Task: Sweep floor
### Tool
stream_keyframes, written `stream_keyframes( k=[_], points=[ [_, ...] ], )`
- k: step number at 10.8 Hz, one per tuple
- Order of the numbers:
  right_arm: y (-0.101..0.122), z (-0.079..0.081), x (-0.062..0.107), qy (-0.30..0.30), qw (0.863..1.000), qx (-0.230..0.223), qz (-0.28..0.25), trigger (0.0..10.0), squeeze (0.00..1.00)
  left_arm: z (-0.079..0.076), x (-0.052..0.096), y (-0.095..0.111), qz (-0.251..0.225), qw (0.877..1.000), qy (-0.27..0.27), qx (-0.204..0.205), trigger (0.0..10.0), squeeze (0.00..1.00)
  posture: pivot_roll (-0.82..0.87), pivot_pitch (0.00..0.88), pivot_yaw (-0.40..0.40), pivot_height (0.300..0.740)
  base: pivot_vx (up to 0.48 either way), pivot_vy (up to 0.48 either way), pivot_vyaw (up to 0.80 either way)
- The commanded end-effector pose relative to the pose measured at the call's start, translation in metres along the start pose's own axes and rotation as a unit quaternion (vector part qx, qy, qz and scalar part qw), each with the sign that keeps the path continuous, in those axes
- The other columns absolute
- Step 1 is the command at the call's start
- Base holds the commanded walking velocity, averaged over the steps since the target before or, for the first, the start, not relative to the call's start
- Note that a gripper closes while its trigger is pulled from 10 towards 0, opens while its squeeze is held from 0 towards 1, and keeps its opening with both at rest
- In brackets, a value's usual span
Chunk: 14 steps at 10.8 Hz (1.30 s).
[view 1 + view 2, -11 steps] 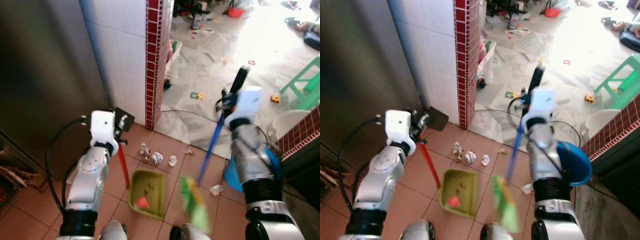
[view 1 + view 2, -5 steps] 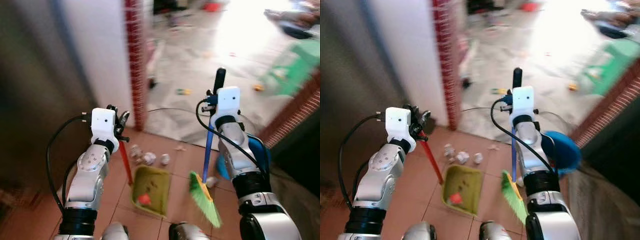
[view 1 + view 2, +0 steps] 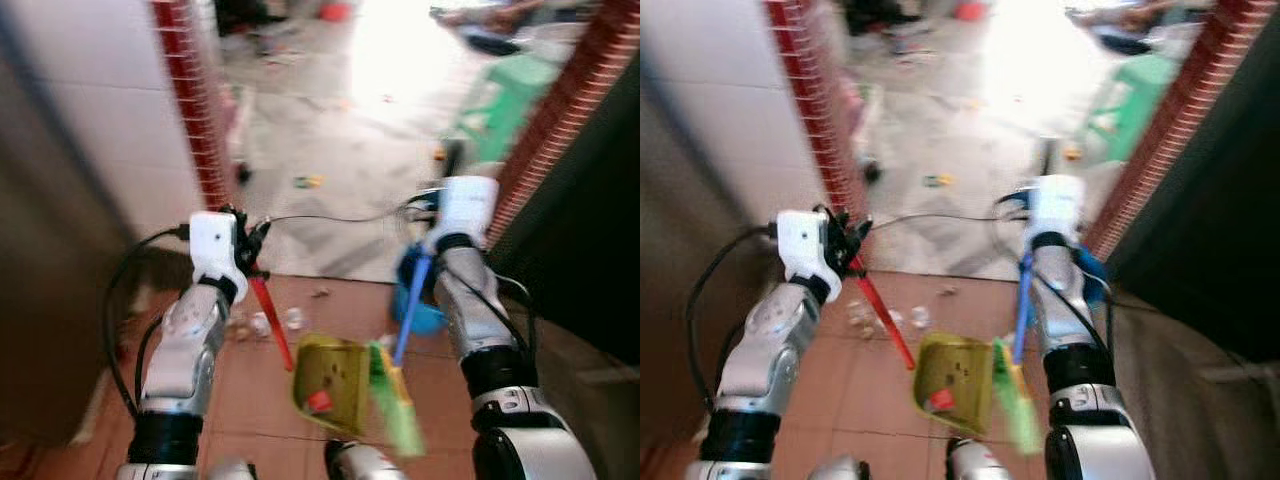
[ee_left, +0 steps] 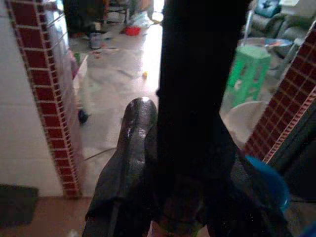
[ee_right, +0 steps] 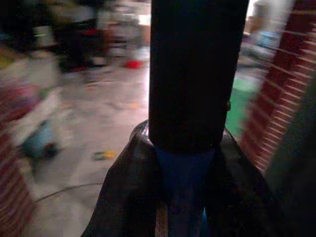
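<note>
The left hand point(image 3: 252, 262) is clamped on the dustpan point(image 3: 333, 382); the right hand point(image 3: 432, 248) on the broom point(image 3: 395, 395). A hurried stroke could scatter the paper scraps point(image 3: 262, 323) on the floor, away from the pan

A passage of pale floor point(image 3: 340, 170) is left open ahead between a red-tiled pillar point(image 3: 190, 100) on the left and a brick wall point(image 3: 550, 110) on the right. It is cluttered by a green stool point(image 3: 500, 95), a cable point(image 3: 330, 215) and small litter point(image 3: 262, 322).
</note>
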State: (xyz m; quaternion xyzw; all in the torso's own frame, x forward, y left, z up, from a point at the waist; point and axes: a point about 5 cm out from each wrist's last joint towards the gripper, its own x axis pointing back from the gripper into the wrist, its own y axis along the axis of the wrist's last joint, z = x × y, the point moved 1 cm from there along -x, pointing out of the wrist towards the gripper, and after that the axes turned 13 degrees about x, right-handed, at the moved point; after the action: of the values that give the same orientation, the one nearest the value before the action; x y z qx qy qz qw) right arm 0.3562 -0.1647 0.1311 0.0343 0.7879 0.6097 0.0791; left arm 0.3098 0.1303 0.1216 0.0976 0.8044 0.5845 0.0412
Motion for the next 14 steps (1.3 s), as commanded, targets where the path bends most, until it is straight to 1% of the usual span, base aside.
stream_keyframes(
  k=[1, 2, 3, 4, 5, 6, 7, 8, 11, 14],
  points=[
    [-0.002, -0.005, 0.004, -0.018, 1.0, -0.009, 0.003, 10.0, 0.0, -0.001, 0.003, 0.018, -0.037, 0.999, -0.001, -0.001, 10.0, 0.0, -0.01, 0.0, -0.028, 0.74, 0.0, 0.0, -0.8],
    [-0.002, -0.003, 0.007, -0.007, 1.0, -0.001, -0.005, 10.0, 0.0, 0.002, 0.008, 0.016, -0.032, 0.999, 0.005, 0.005, 10.0, 0.0, -0.01, 0.0, -0.021, 0.74, 0.0, 0.0, -0.8],
    [-0.002, -0.003, 0.011, 0.0, 1.0, 0.008, -0.014, 10.0, 0.0, 0.005, 0.015, 0.008, -0.019, 1.0, 0.006, 0.02, 10.0, 0.0, -0.01, 0.0, -0.015, 0.74, 0.0, 0.0, -0.8],
    [-0.004, -0.004, 0.014, -0.001, 1.0, -0.007, -0.013, 10.0, 0.0, 0.006, 0.018, 0.004, -0.012, 1.0, 0.007, 0.022, 10.0, 0.0, -0.02, 0.0, -0.011, 0.74, 0.0, 0.0, -0.8],
    [-0.011, -0.005, 0.02, -0.006, 1.0, -0.014, -0.002, 10.0, 0.0, 0.002, 0.02, 0.002, -0.008, 1.0, -0.002, 0.012, 10.0, 0.0, -0.02, 0.0, -0.007, 0.74, 0.0, 0.0, -0.8],
    [-0.011, -0.004, 0.021, -0.006, 1.0, -0.017, 0.003, 10.0, 0.0, -0.005, 0.016, 0.004, -0.006, 1.0, -0.016, 0.007, 10.0, 0.0, -0.01, 0.0, -0.013, 0.74, 0.0, 0.0, -0.8],
    [-0.01, -0.003, 0.021, -0.005, 1.0, -0.021, 0.001, 10.0, 0.0, -0.008, 0.014, 0.006, -0.007, 1.0, -0.028, 0.009, 10.0, 0.0, -0.01, 0.0, -0.018, 0.74, 0.0, 0.0, -0.8],
    [-0.009, -0.002, 0.02, -0.001, 0.999, -0.037, 0.002, 10.0, 0.0, -0.008, 0.013, 0.007, -0.008, 0.999, -0.03, 0.012, 10.0, 0.0, -0.02, 0.0, -0.019, 0.74, 0.0, 0.0, -0.8],
    [-0.004, -0.007, 0.015, -0.001, 1.0, -0.025, -0.003, 10.0, 0.0, -0.009, 0.016, 0.007, -0.008, 0.999, -0.029, 0.017, 10.0, 0.0, -0.01, 0.0, -0.029, 0.74, 0.0, 0.0, -0.8],
    [-0.003, -0.006, 0.014, 0.007, 1.0, -0.02, -0.005, 10.0, 0.0, -0.011, 0.016, 0.007, -0.009, 0.999, -0.032, 0.02, 10.0, 0.0, -0.01, 0.0, -0.042, 0.74, 0.0, 0.0, -0.8]
  ],
)
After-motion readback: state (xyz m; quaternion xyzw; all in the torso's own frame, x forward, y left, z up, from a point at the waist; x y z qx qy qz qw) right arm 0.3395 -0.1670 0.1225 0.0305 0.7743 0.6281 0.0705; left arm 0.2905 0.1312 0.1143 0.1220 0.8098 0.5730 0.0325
